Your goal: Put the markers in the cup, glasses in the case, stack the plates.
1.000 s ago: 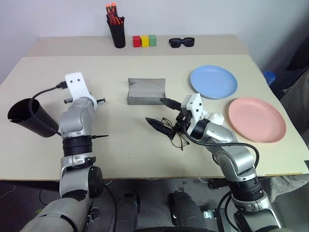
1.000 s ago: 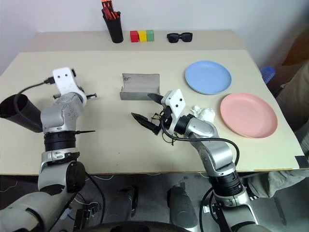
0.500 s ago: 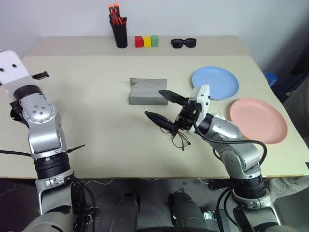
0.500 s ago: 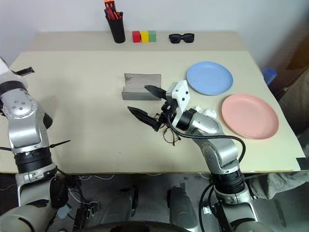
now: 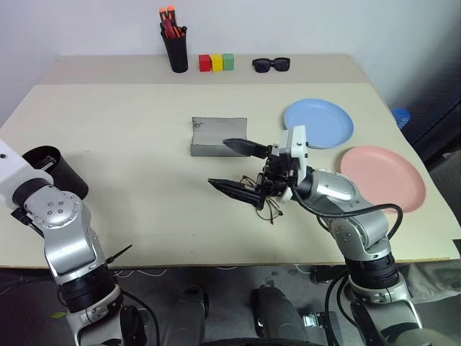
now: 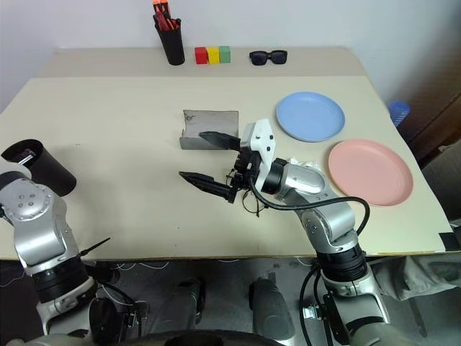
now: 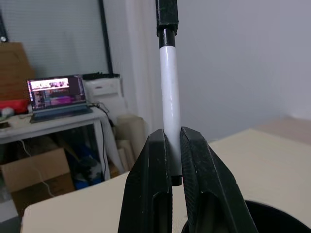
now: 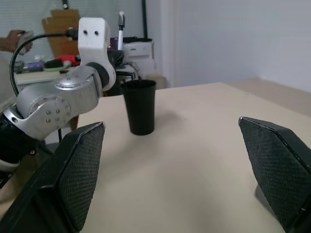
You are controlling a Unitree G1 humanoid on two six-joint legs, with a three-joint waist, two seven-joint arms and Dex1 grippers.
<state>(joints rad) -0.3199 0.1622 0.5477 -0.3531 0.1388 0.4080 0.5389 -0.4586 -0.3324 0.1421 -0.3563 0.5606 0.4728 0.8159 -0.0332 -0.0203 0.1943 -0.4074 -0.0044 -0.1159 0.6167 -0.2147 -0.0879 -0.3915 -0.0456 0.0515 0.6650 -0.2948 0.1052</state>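
Left arm pulled back beside cup [image 5: 54, 171]; sunglasses [image 5: 271, 63], blocks [image 5: 216, 61] behind

My arms: silver-grey metal segments, black joint rings, white wrist camera blocks, black cable loops; black tapered fingers [image 5: 241, 189], mesh-textured pads [image 8: 274, 160].

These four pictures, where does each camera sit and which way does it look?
Left and right eye views: on the head, looking forward and down at the table; both arms show.
Left wrist view: on the left arm, looking along the left gripper, shut on a white marker.
Right wrist view: on the right arm, looking between the open right gripper across the table.
Shared: the black cup shows in the head views and the right wrist view.
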